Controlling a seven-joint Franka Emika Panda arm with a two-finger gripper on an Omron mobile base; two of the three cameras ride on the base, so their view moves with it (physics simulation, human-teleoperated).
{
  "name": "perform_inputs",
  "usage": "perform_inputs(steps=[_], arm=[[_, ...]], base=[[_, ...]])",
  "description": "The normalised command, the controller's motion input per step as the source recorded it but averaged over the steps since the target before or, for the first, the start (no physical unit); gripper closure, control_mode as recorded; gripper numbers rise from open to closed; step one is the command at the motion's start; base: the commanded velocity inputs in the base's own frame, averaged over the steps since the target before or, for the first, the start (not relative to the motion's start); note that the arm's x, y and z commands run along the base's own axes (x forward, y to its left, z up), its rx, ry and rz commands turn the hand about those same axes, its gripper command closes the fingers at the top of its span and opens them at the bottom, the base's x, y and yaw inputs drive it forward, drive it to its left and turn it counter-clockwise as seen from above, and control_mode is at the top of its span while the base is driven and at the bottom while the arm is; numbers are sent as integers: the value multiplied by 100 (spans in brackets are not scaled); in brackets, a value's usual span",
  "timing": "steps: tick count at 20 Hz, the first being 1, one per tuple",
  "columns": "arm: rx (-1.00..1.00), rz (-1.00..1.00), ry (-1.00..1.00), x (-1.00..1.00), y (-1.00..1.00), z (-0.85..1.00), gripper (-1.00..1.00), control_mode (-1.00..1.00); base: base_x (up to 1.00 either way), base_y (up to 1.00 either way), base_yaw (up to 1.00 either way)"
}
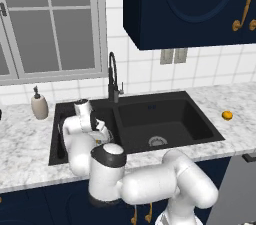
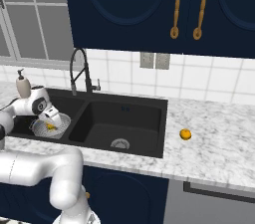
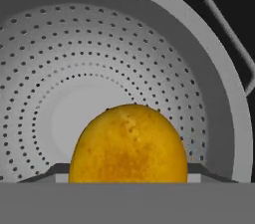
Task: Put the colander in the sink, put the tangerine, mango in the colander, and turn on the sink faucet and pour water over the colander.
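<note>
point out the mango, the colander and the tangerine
mango (image 3: 128,143), hand view, middle of its yellow skin
colander (image 3: 60,68), hand view, perforated inner wall
tangerine (image 2: 185,134), right base view, centre of the fruit

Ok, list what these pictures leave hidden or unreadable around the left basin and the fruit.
- Gripper fingertips: hand view, in front of the mango; whether they clamp it cannot be told.
- Mango's lower part: hand view, cut off at the bottom.
- Colander: left base view, hidden behind the arm.
- Tangerine: both base views, too small for surface detail.
- Sink faucet lever position: too small to read.
</note>
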Motion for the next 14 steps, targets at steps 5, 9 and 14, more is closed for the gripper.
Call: perform_inputs(steps=[5,9,14], arm=[[5,12,0,9,0,-46,100,-100],[11,16,0,1,0,-32,100,-100],[6,15,-1,2,0,-30,100,-100]], base=[[0,0,0],[0,0,0],[0,0,0]])
